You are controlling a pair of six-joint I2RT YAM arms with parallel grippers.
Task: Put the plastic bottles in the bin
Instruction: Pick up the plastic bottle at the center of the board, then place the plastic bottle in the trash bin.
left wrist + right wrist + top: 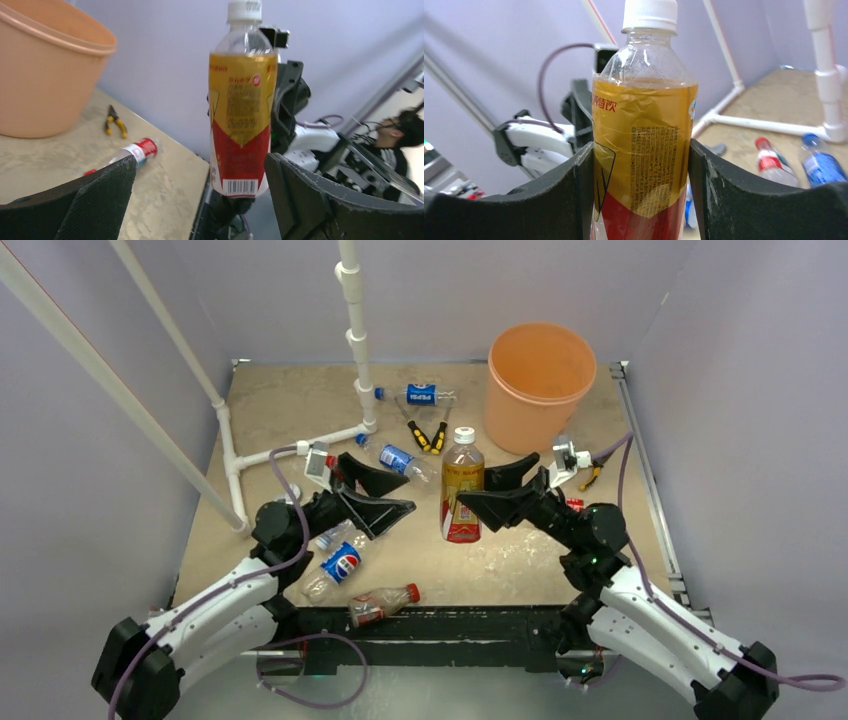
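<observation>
My right gripper (476, 490) is shut on a red-gold labelled bottle with a white cap (462, 485) and holds it upright at mid-table. In the right wrist view both pads press the label (644, 140). My left gripper (408, 492) is open and empty just left of that bottle, which shows ahead of its jaws (242, 100). The orange bin (540, 380) stands at the back right. Other bottles lie on the table: blue-labelled ones (420, 395), (395, 458), (340, 565), a red-capped one (380, 605) at the front, and a red-labelled one (575, 505) by my right arm.
A white pipe frame (355, 340) stands at the back left. Two yellow-and-black screwdrivers (428, 435) lie between the bottles and the bin, with a pair (592, 475) of pliers at the right. The table's front edge runs close by the front bottles.
</observation>
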